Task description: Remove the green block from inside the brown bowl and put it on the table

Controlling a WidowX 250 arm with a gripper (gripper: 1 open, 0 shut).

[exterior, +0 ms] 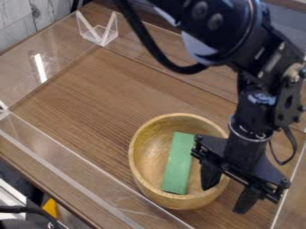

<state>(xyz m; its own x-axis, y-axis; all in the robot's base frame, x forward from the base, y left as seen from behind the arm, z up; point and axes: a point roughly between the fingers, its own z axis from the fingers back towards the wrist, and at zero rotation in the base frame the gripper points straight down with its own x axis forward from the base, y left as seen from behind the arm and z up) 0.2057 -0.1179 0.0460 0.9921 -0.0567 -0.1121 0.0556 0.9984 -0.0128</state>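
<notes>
Now gripper [232,186] spread at brown bowl [149,136] rim, green block [180,162] unheld, acrylic wall [72,174] near.

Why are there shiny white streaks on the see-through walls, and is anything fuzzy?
In the camera view, light glares off the clear acrylic walls at left; the dark arm near the top looks a little blurred, while the green block in the brown bowl stays sharp.

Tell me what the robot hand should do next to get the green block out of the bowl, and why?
Probably slide over above the green block first. The gripper hangs at the right rim of the brown bowl, beside the block rather than around it, so closing there would likely catch nothing. The block lies flat in the bowl, not yet on the table.
</notes>
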